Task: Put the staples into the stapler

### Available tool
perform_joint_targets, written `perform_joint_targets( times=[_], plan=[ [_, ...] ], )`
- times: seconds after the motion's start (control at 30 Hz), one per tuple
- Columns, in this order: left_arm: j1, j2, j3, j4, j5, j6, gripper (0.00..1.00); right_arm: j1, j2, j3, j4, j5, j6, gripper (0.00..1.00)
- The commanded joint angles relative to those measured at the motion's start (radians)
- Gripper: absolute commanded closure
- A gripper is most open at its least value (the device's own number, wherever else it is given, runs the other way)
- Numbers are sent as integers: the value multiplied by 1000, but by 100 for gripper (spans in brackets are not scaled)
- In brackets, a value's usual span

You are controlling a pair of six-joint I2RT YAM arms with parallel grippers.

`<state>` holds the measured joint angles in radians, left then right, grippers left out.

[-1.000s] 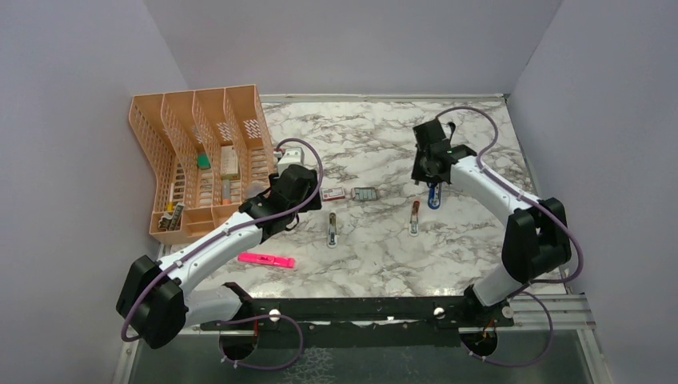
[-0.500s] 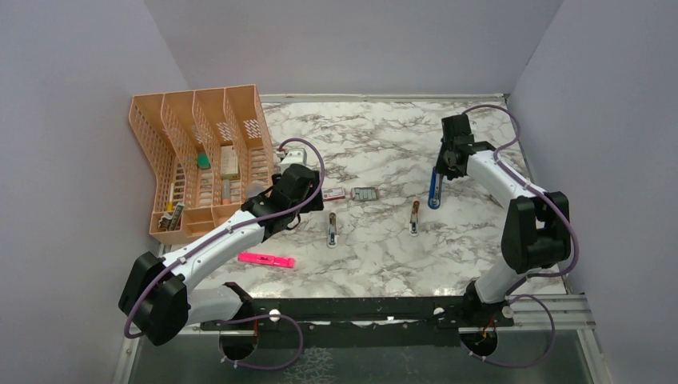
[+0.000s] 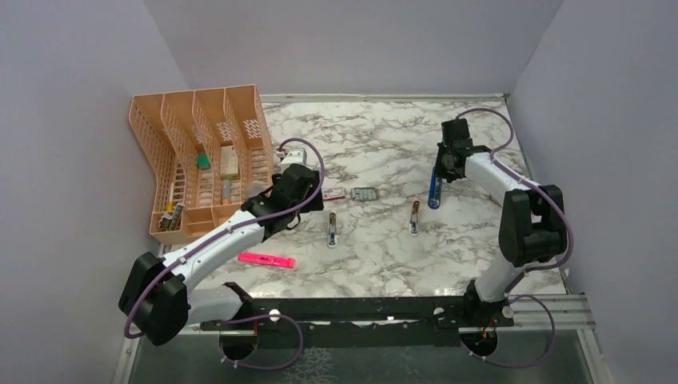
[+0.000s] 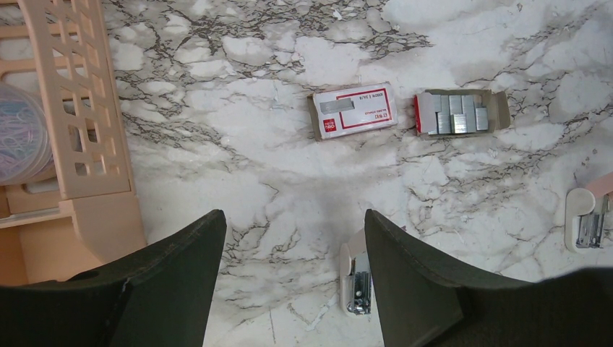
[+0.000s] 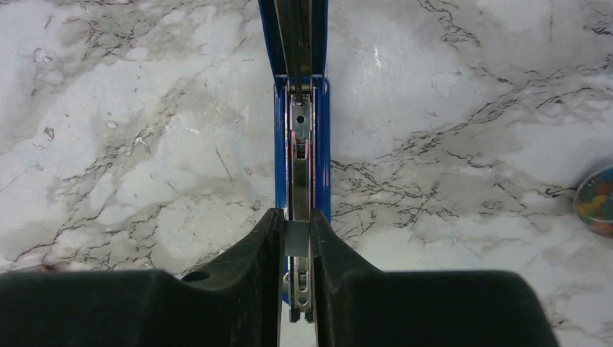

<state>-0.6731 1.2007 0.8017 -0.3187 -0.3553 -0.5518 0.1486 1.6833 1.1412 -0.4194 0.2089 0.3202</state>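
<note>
The blue stapler (image 3: 434, 190) lies on the marble top at the right, opened out lengthwise. In the right wrist view its blue body (image 5: 322, 123) shows with the bare metal channel up. My right gripper (image 3: 444, 170) is shut on a small stick of staples over the stapler's near end (image 5: 296, 240). The other staples (image 3: 364, 194) sit in their small tray at the middle, the red-and-white box (image 3: 334, 193) beside it on the left. In the left wrist view the staples (image 4: 457, 114) and box (image 4: 354, 110) lie ahead. My left gripper (image 4: 293, 242) is open and empty, hovering left of the box (image 3: 308, 194).
A white capsule-shaped piece (image 3: 332, 229) lies by my left gripper's right finger (image 4: 356, 273). A peach-pink piece (image 3: 415, 216) lies left of the stapler. A pink highlighter (image 3: 266, 260) lies near the front left. An orange mesh organiser (image 3: 184, 160) stands at the left.
My right gripper has swung right and back, still holding the staples, and the stapler now lies less hidden. The left arm has barely moved.
</note>
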Motion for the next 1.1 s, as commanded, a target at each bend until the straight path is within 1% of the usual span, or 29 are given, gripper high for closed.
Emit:
perform_joint_targets(
  times=[0.0,1.07],
  plan=[
    [6,-16,-10,20,15,10,29,-4,24,-14,40,-28,-24,79],
    [9,5,-4,20,15,13,29,-4,60,-14,49,0,-69,81]
  ],
)
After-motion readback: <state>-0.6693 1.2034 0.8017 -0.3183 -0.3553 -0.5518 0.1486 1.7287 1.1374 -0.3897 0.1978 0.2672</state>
